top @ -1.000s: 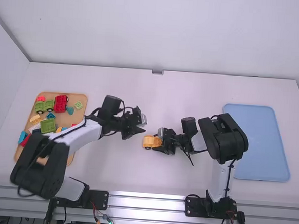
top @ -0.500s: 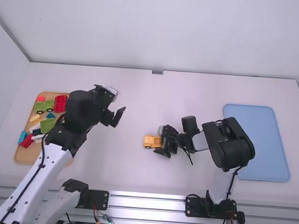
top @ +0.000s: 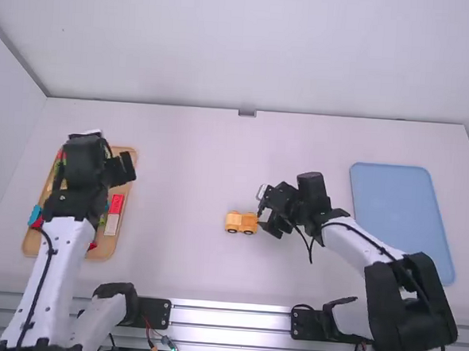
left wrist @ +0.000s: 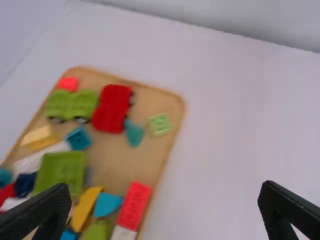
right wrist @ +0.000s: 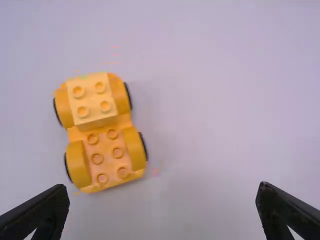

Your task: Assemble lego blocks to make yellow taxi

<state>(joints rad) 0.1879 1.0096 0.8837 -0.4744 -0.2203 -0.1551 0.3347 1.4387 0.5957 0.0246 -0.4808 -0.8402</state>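
Observation:
The orange-yellow wheeled base [top: 241, 222] stands on the middle of the table; in the right wrist view the base [right wrist: 106, 152] has a paler yellow studded block [right wrist: 92, 100] at one end. My right gripper [top: 266, 211] is just right of it, apart from it; in its wrist view the gripper [right wrist: 162, 210] is open and holds nothing. Over the wooden tray of blocks is my left gripper [top: 123, 167]; in its own view the gripper [left wrist: 165, 212] is open with nothing held. A yellow brick [left wrist: 39, 138] and a yellow curved piece [left wrist: 85, 206] lie in that tray.
The wooden tray [left wrist: 181, 107] also holds red and green vehicles, a red brick [left wrist: 135, 205], a green tub-like piece [left wrist: 62, 172] and several small blocks. At the table's right is a blue tray [top: 403, 225].
My left gripper has swung left from beside the base to the wooden tray. My right gripper has let go of the base and drawn back slightly to the right.

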